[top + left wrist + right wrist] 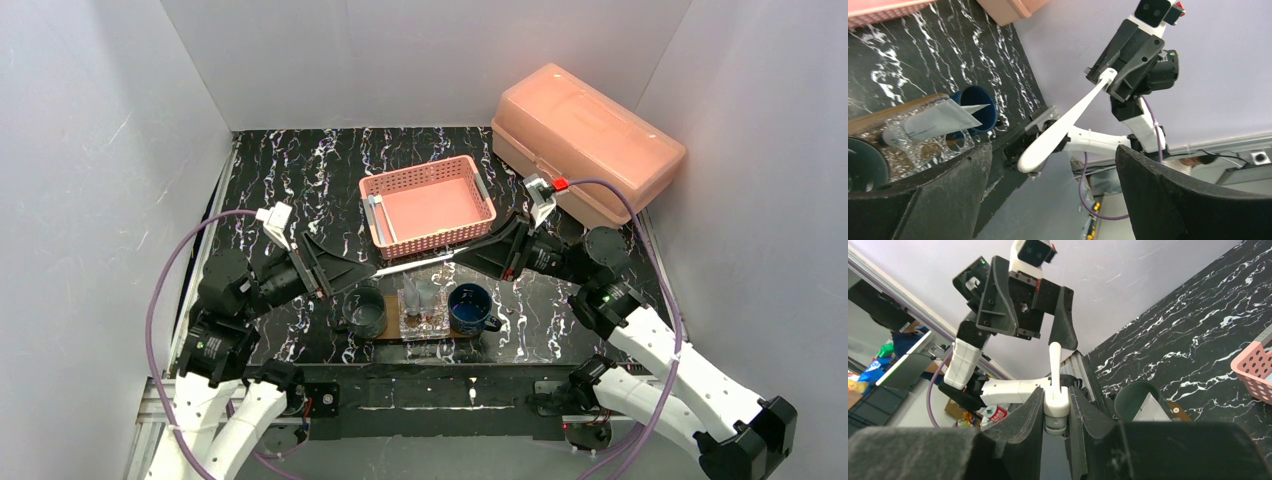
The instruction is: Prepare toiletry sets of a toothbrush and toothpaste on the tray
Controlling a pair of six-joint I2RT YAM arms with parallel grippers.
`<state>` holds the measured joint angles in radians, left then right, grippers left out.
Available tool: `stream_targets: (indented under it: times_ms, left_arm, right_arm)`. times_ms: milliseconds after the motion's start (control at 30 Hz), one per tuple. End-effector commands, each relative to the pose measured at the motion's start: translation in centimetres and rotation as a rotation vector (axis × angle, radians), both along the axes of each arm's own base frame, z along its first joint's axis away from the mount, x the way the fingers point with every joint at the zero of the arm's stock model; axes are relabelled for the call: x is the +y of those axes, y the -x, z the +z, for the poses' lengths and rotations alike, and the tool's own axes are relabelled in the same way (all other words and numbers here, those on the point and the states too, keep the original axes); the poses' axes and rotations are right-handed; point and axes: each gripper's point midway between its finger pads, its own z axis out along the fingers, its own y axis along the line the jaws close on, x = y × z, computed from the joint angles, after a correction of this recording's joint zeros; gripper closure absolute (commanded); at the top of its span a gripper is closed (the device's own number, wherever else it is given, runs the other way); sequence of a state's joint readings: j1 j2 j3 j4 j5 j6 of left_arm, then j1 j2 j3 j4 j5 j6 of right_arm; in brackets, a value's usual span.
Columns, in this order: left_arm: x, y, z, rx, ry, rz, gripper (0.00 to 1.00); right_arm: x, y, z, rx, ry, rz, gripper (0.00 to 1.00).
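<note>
Right pincer [1055,402] grips slim white toothbrush [1064,124], its free end rounded

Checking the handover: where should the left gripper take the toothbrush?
At its free end, coming from the left: the toothbrush hangs level, other end clamped in the right gripper, free end pointing into the open left gripper.

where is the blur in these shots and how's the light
Top external: even light, slightly soft, the clear glass cup hard to read. Left wrist: own jaws dark and blurred, toothbrush crisp. Right wrist: near jaws out of focus along the bottom.
</note>
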<state>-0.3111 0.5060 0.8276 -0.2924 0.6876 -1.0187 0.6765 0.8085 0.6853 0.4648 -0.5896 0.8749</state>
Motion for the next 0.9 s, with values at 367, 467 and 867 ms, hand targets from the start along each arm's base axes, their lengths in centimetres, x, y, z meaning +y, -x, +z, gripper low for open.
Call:
stream_targets:
  times_ms: [367, 467, 867]
  left_arm:
    - [2.9, 0.2, -3.1, -0.047, -0.28, 0.102, 0.05]
    - [3.3, 0.1, -3.7, -0.046, -0.311, 0.114, 0.05]
    - [4.4, -0.3, -6.6, -0.016, -0.421, 0.142, 0.04]
  right_arm:
    - [-2.1, 1.9, 0.2, -0.123, 0.331, 0.012, 0.99]
    - [-2.4, 1.7, 0.1, -0.125, 0.378, 0.004, 0.99]
    - [-1.0, 0.9, -0.9, -0.122, 0.489, 0.009, 0.99]
